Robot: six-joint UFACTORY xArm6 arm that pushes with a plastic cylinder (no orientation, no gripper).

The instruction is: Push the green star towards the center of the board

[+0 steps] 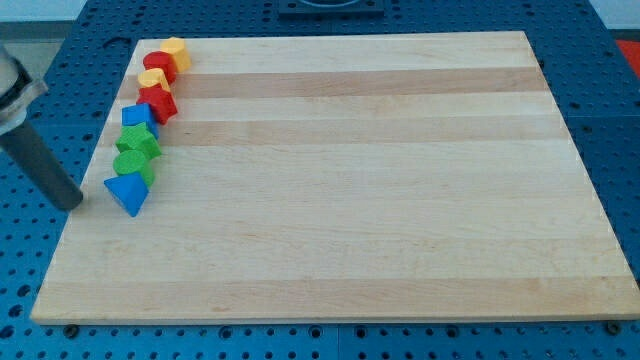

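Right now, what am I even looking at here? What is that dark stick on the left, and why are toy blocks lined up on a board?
You are seeing one camera's view of a wooden board on a blue perforated table. The dark stick is the end of a robot arm: a plain rod, with no hand and holding nothing. It only pushes things by sliding my tip across the surface. My tip sits at the board's left edge, just left of the blue triangle block. The blocks form a row along the view's left side. From the top: a yellow block, a red block, another yellow block, a red star, a blue block, the green star, a green block, then the blue triangle.
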